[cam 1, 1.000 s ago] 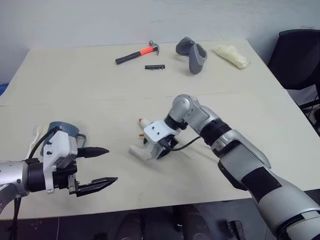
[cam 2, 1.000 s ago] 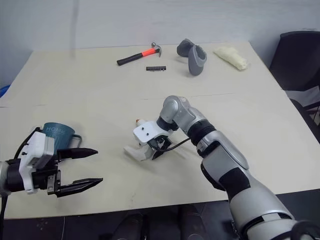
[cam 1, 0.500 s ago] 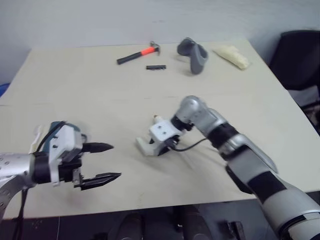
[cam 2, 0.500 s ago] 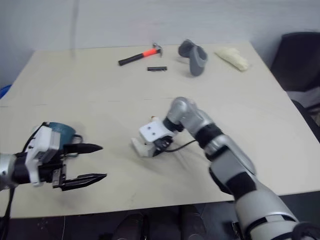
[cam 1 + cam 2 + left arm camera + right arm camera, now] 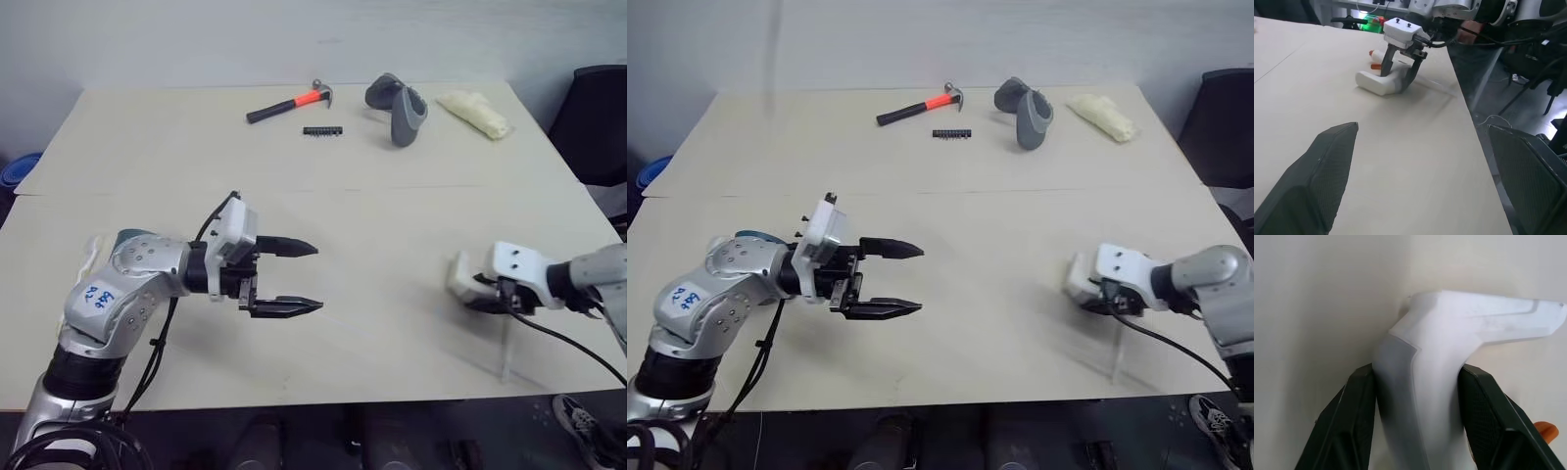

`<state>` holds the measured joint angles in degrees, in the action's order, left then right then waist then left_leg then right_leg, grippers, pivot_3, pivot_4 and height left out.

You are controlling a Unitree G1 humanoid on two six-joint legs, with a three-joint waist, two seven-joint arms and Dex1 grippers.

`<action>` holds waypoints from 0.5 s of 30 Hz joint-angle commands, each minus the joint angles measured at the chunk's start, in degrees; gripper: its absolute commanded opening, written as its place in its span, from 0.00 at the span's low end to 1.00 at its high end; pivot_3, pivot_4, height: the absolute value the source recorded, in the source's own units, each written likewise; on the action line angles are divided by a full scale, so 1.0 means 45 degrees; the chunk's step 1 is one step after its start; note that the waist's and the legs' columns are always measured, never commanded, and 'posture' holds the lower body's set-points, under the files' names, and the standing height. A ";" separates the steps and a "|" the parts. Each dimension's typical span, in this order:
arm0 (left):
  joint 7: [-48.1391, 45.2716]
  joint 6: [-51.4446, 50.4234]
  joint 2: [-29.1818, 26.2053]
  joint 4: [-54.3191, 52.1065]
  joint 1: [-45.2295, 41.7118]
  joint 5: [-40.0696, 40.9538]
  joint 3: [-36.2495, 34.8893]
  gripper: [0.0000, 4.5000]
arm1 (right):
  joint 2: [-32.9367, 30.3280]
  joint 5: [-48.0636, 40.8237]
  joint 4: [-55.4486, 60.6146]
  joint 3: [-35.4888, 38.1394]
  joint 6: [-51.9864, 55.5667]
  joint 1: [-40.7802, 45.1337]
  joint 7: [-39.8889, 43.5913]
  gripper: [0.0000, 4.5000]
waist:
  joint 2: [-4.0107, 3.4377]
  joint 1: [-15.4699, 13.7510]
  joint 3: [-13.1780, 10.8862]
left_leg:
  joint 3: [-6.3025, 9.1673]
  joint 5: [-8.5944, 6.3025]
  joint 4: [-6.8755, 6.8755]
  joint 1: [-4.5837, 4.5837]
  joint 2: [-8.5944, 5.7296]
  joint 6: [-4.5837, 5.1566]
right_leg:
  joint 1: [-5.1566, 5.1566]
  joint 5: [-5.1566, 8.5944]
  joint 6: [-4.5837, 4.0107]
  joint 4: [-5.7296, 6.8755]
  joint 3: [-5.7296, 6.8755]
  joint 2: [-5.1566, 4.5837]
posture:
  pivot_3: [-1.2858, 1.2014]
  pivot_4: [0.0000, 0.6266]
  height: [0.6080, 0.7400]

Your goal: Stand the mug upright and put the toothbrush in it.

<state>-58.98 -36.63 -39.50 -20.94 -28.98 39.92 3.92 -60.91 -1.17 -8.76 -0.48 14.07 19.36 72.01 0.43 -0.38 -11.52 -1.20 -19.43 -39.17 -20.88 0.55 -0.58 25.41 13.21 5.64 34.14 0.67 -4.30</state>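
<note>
A teal sliver of the mug (image 5: 751,235) shows behind my left forearm; the rest is hidden, so I cannot tell how it stands. A pale strip beside that arm looks like the toothbrush (image 5: 90,253), mostly hidden. My left gripper (image 5: 315,278) hangs open over the middle of the table, pointing right, with nothing between its fingers. Near the front right edge my right gripper (image 5: 487,297) is shut on the handle of a white glue gun (image 5: 1420,372), which rests on the table (image 5: 392,225). The left wrist view shows that same gripper (image 5: 1397,81) on the gun.
At the back lie a hammer (image 5: 289,101) with an orange neck, a black bit strip (image 5: 322,130), a grey curved object (image 5: 400,106) and a pale yellow bundle (image 5: 475,113). A black chair (image 5: 598,108) stands past the table's right side. A blue thing (image 5: 20,168) lies off its left edge.
My right gripper has closed on the glue gun and carried it from the table's middle to the front right. My left gripper has swung right toward the centre. The camera has shifted too.
</note>
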 commanded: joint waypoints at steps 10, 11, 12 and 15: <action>-0.0742 0.0456 0.0306 0.0258 -0.0584 -0.0523 0.0388 1.00 | 0.0197 0.0238 -0.5285 0.0887 -0.2035 0.0747 -0.1960 0.54 | 0.0016 0.0178 0.0000 | -0.0026 -0.0003 0.0009 0.0148 -0.0007 0.0040 | -0.0173 -0.0019 0.0033 -0.0055 -0.0064 0.0006 | 0.52 0.24 1.00; -0.0716 0.0424 0.0270 0.0228 -0.0542 -0.0522 0.0350 1.00 | 0.0283 0.0166 -0.5306 0.0870 -0.1916 0.0839 -0.1925 0.61 | 0.0025 0.0179 0.0004 | -0.0027 -0.0003 0.0009 0.0148 -0.0005 0.0039 | -0.0173 -0.0020 0.0035 -0.0057 -0.0064 0.0008 | 0.52 0.24 1.00; -0.0676 0.0390 0.0234 0.0192 -0.0497 -0.0516 0.0308 1.00 | 0.0337 0.0129 -0.5295 0.0860 -0.1940 0.0911 -0.1913 0.66 | 0.0030 0.0180 0.0005 | -0.0028 -0.0003 0.0009 0.0150 -0.0004 0.0039 | -0.0174 -0.0022 0.0038 -0.0057 -0.0067 0.0009 | 0.52 0.24 1.00; -0.0524 0.0242 0.0039 -0.0049 -0.0261 -0.0427 0.0081 1.00 | 0.0357 0.0061 -0.4912 0.0881 -0.1823 0.1127 -0.1969 0.88 | 0.0031 0.0203 0.0006 | -0.0036 -0.0004 0.0009 0.0156 -0.0001 0.0038 | -0.0175 -0.0024 0.0041 -0.0056 -0.0077 0.0013 | 0.52 0.24 1.00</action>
<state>-61.66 -35.63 -38.68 -19.53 -30.57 37.81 6.35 -60.14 -0.84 -31.80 4.28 5.48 24.36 63.01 0.57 0.53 -11.49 -1.38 -19.45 -39.13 -20.18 0.57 -0.42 24.63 13.10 5.82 33.90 0.30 -4.21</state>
